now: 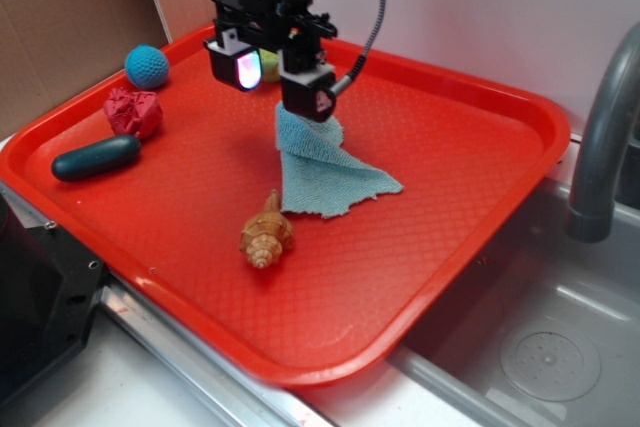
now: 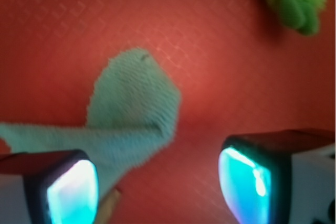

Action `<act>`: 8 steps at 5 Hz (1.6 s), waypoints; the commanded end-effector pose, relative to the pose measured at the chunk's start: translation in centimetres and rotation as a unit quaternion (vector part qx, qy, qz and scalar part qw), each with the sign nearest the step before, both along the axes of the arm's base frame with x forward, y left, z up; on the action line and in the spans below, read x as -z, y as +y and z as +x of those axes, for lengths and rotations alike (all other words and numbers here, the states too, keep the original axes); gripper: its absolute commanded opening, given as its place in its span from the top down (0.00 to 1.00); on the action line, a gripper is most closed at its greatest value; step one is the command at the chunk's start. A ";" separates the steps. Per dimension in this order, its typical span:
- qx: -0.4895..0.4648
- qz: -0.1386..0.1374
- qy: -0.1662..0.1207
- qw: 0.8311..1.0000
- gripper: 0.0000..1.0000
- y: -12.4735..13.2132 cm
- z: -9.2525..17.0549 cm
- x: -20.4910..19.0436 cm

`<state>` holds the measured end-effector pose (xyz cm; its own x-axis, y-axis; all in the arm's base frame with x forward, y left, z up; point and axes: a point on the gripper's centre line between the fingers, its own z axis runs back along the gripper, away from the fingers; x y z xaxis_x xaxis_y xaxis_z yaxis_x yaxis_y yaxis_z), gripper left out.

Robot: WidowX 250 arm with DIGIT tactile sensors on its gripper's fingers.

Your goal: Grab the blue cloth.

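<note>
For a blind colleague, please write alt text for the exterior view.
A robot gripper lifts one corner of a pale blue cloth off a red tray; the rest of the cloth lies on the tray. A seashell sits in front, and a blue ball, red lump and dark oblong object lie to the left.

No readable text or labels anywhere

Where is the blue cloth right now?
In the exterior view, the blue cloth sits mid-tray, one end raised up to the gripper, the rest spread just behind the seashell.
</note>
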<state>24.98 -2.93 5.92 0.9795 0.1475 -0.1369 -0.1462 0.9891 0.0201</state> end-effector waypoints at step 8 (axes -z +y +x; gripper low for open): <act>0.023 0.039 -0.177 0.983 1.00 4.0 -4.2 -17.7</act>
